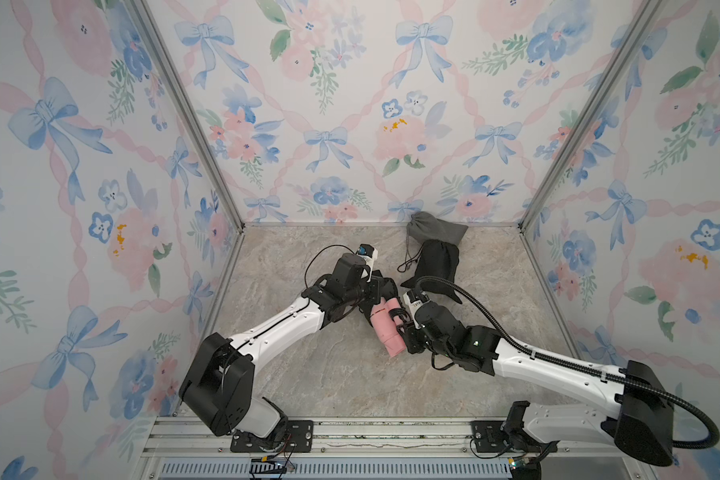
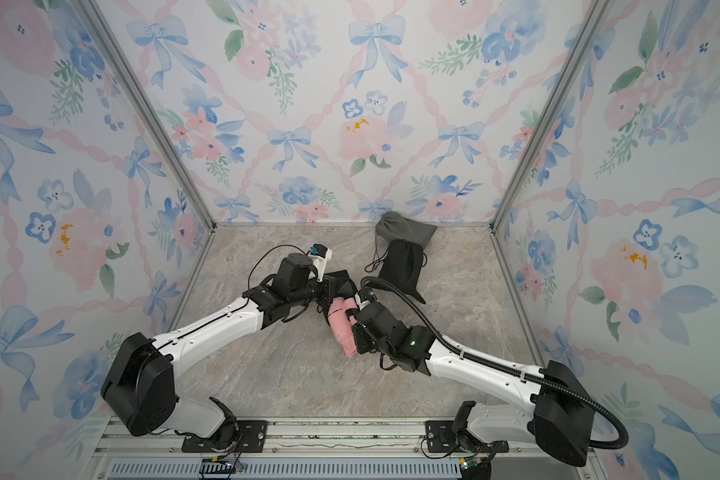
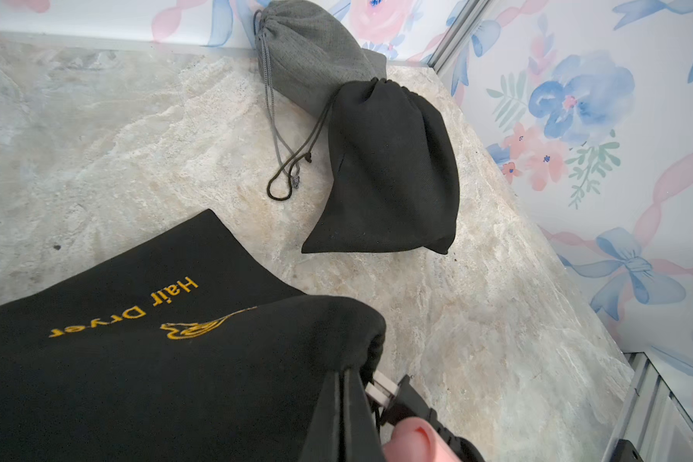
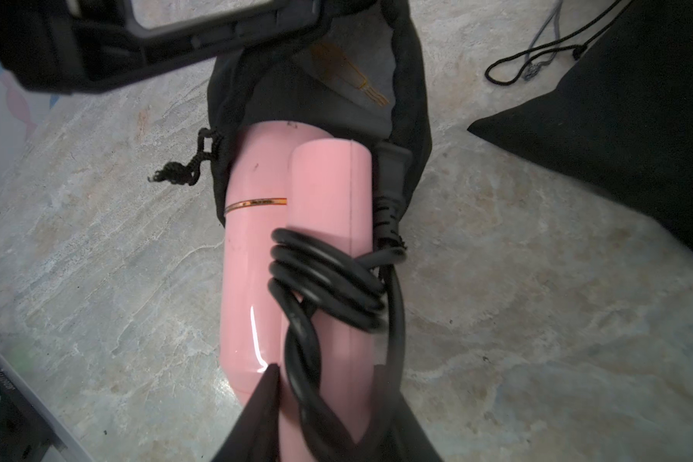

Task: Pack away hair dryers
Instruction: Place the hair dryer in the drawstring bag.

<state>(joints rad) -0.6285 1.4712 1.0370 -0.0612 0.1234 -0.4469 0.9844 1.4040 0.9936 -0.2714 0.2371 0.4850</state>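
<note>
A pink hair dryer [image 1: 385, 328] [image 2: 344, 328] is held up above mid-table, handle folded against its barrel and black cord [image 4: 325, 276] wound round it. Its front end sits just inside the mouth of a black pouch [image 3: 137, 380] [image 4: 321, 92] with gold "Hair Dryer" print. My right gripper [image 4: 329, 368] [image 1: 402, 322] is shut on the dryer's handle and cord at the rear end. My left gripper [image 3: 347, 384] is shut on the pouch's rim, holding the mouth up. The cord's plug [image 3: 393, 396] rests at the pouch's opening. The pink dryer is the only one in view.
A grey drawstring pouch [image 1: 435, 228] [image 3: 309, 52] leans in the back corner, with a bulging black pouch [image 1: 437, 259] [image 3: 389, 172] against it, both drawn shut, strings trailing on the marble-look tabletop [image 1: 308, 374]. Flowered walls [image 1: 641, 208] enclose three sides.
</note>
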